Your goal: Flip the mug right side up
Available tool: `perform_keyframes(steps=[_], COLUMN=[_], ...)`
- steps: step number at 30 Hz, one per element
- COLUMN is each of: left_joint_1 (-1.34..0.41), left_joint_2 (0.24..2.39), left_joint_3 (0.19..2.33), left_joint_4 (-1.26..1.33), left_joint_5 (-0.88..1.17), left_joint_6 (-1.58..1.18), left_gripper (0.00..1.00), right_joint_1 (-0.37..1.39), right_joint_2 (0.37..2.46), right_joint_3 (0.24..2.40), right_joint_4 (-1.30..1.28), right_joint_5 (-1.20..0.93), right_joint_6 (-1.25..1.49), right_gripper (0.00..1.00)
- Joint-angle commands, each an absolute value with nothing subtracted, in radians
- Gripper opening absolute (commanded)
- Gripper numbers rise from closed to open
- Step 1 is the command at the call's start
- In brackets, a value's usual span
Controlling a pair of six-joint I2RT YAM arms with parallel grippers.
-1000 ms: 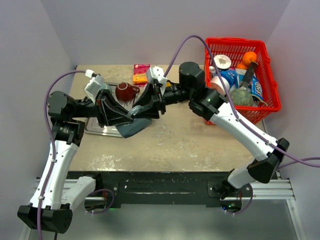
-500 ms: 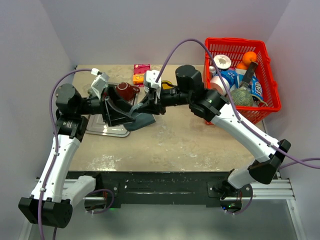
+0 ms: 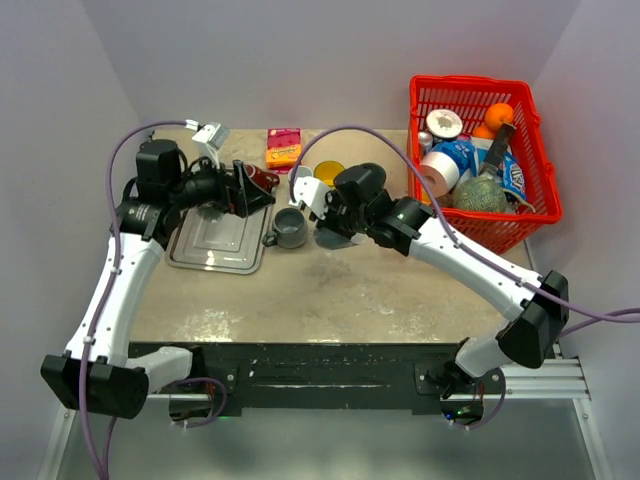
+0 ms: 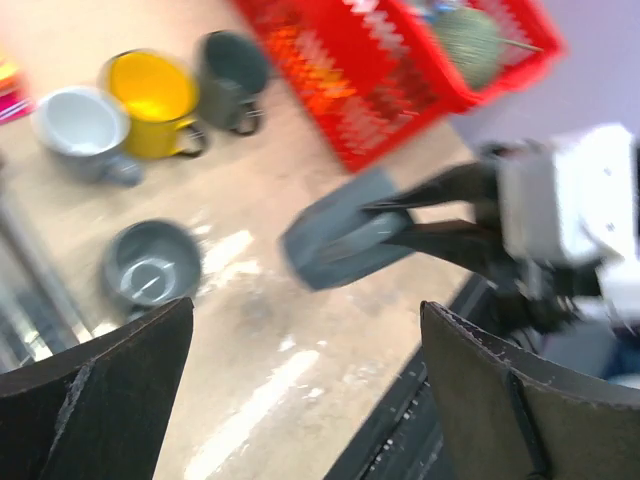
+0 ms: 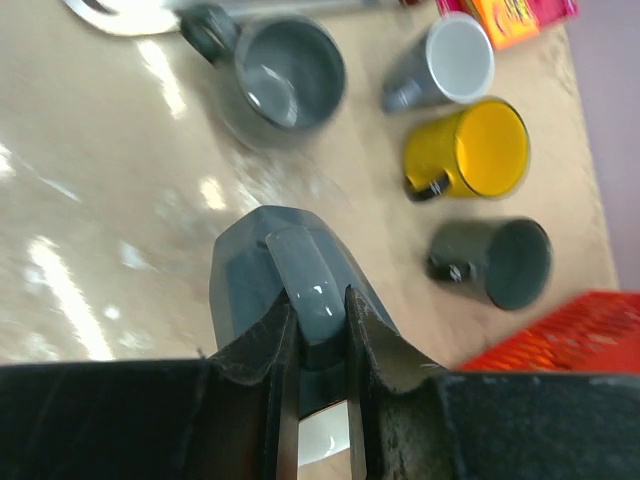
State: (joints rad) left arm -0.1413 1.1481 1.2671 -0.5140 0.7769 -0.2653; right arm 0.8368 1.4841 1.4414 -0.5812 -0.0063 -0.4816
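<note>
A faceted slate-blue mug (image 5: pixel 262 285) hangs above the tan tabletop, its body lying roughly level. My right gripper (image 5: pixel 318 312) is shut on its handle. The left wrist view shows the same mug (image 4: pixel 345 240) in those fingers, and I cannot tell which way its mouth faces. In the top view the right gripper (image 3: pixel 325 222) covers most of it, just right of an upright grey mug (image 3: pixel 290 228). My left gripper (image 3: pixel 245 190) is left of centre by a red mug (image 3: pixel 262 178). Its fingers (image 4: pixel 100 400) stand wide open around nothing.
A metal tray (image 3: pixel 215 245) lies at the left. A yellow mug (image 5: pixel 470 150), a white-lined grey mug (image 5: pixel 445 60) and a dark green mug (image 5: pixel 495 262) stand upright behind. A red basket (image 3: pixel 480 100) of groceries fills the far right. Snack packets (image 3: pixel 283 145) lie at the back.
My left gripper opened, let go of the slate mug and moved lower, toward the back of the table. My right gripper closed on the handle and carried the mug rightward off the tray's edge.
</note>
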Motion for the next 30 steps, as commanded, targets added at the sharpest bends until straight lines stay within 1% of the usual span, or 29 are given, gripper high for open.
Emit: perform_keyframes(steps=[1, 3, 7, 10, 12, 18, 22, 30], left_joint_1=[-0.143, -0.143, -0.14, -0.135, -0.132, -0.11, -0.092, -0.075], left_joint_2=[1.215, 1.238, 1.262, 1.272, 1.281, 1.304, 1.319, 1.344], left_joint_3=[1.334, 1.339, 1.338, 1.33, 1.327, 1.302, 1.267, 1.233], left_joint_4=[-0.652, -0.663, -0.663, -0.652, -0.644, -0.601, -0.558, -0.508], left_joint_5=[0.392, 0.309, 0.258, 0.219, 0.21, 0.21, 0.25, 0.31], left_joint_6=[-0.241, -0.255, -0.273, -0.285, -0.293, -0.336, -0.371, -0.379], left_gripper=[0.99, 0.99, 0.99, 0.99, 0.99, 0.99, 0.99, 0.99], right_joint_1=[0.839, 0.838, 0.841, 0.842, 0.842, 0.864, 0.885, 0.92], right_joint_2=[1.416, 1.42, 1.445, 1.511, 1.57, 1.632, 1.675, 1.746], right_joint_3=[1.401, 1.358, 1.295, 1.316, 1.344, 1.361, 1.351, 1.371], right_joint_4=[-0.477, -0.439, -0.356, -0.362, -0.411, -0.417, -0.41, -0.408], right_joint_5=[0.253, 0.285, 0.291, 0.291, 0.288, 0.262, 0.298, 0.288], right_joint_6=[-0.695, -0.785, -0.928, -1.023, -1.066, -1.172, -1.204, -1.229], right_gripper=[0.0, 0.0, 0.0, 0.0, 0.0, 0.0, 0.0, 0.0])
